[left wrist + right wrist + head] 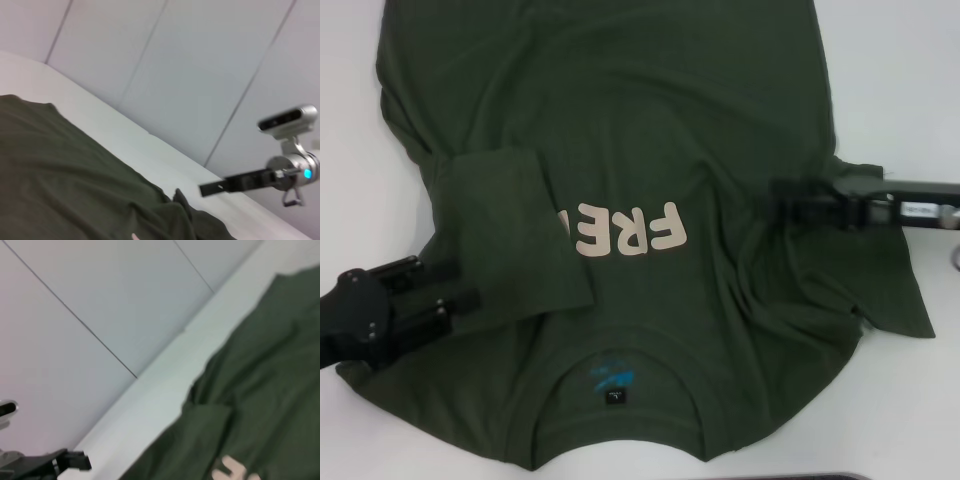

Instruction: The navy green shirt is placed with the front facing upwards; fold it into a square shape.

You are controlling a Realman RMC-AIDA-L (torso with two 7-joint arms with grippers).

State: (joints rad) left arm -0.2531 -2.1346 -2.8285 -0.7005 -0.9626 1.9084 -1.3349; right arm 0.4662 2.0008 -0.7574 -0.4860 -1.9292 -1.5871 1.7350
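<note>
Shirt: the navy green shirt (650, 140) lies front-up across the white desk (920, 90), collar toward the robot, body running away from it.
Left fold: the left sleeve (510, 240) is already turned in over the chest and covers part of the cream lettering (630, 228).
Left pincer: the left pincer (455, 290) sits low at the near edge of that folded sleeve; its fingers are partly open over the cloth, but I cannot tell whether they pinch it.
Right pincer: the right pincer (790, 198) reaches in over the right side of the chest, where the fabric is bunched into ridges; it is open and not gripping cloth.
Right sleeve: the right sleeve (890, 290) lies spread outward, not folded in.
Risk, left: if the left pincer has cloth caught when it pulls away, the sleeve fold likely drags open again.
Risk, right: a pinch on the bunched ridges may take several layers at once, giving a crooked fold.
Risk, shape: uneven side folds would probably leave a lopsided rectangle, not a square.
Risk, drag: pulling sideways may slide the whole shirt across the desk.
</note>
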